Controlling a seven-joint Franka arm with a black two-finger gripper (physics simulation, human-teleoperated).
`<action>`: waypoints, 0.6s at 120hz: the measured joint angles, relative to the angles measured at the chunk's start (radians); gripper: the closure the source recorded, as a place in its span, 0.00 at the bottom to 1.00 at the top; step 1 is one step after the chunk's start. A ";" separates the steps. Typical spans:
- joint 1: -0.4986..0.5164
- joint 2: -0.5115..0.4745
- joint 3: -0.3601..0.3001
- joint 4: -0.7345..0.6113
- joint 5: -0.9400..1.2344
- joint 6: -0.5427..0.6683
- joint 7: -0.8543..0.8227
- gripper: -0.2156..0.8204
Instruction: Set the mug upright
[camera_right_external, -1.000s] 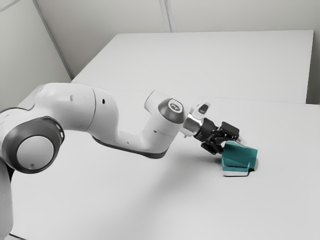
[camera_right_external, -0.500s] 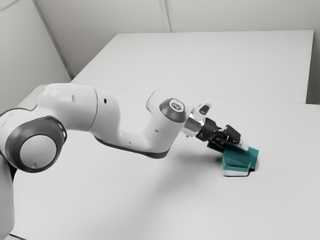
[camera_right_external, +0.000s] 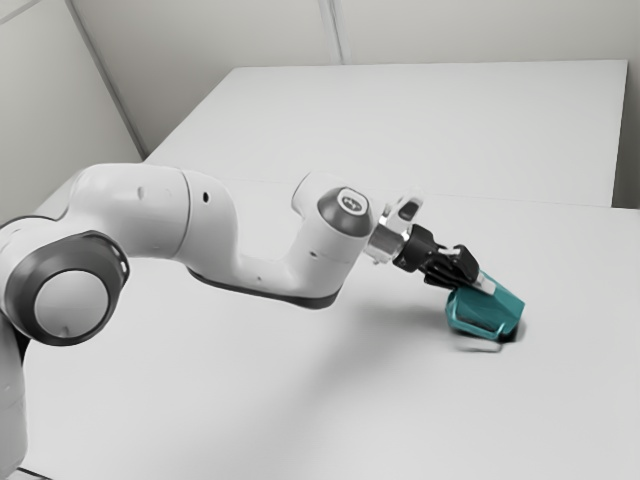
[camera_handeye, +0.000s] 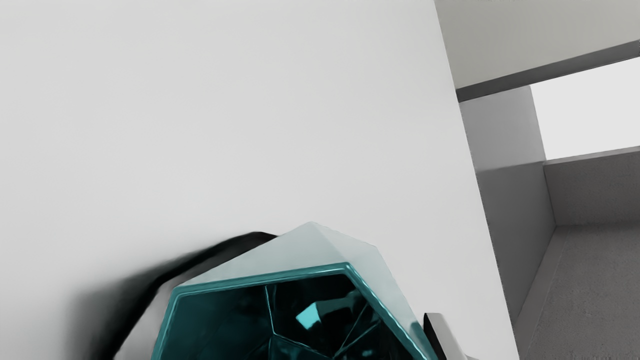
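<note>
Evidently, the task is standing short of done, since the teal, faceted, glossy mug (camera_right_external: 487, 308) is leaning at a slant on or just above the pale, smooth bench (camera_right_external: 300, 400) instead of resting square on its base. Its angular teal rim (camera_handeye: 260, 278) is facing the hand's camera in the wrist view, so the mouth is opening towards the arm rather than straight up. What the pictures are giving as achieved is a grip on the mug: the black two-finger end effector (camera_right_external: 482, 284) is coming in from the exterior view's left and reaching the mug's upper side, next to the rim. It is closed and actually pinching the wall, though the mug is hiding much there. A dark shadow (camera_handeye: 135, 295) is spreading beside the mug, yet it isn't settling whether the lower edge is touching the bench. As I am judging it, the righting itself is remaining: the mug is needing to turn until its mouth is pointing upwards and its base is sitting flat, and then to be standing steadily without support, with the end effector clear of it
</note>
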 joint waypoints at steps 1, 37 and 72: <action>0.000 -0.002 0.000 0.000 0.000 0.000 0.000 0.93; 0.022 -0.142 0.014 -0.016 0.216 0.003 -0.056 0.95; 0.148 -0.287 0.027 -0.057 0.828 -0.122 -0.298 0.95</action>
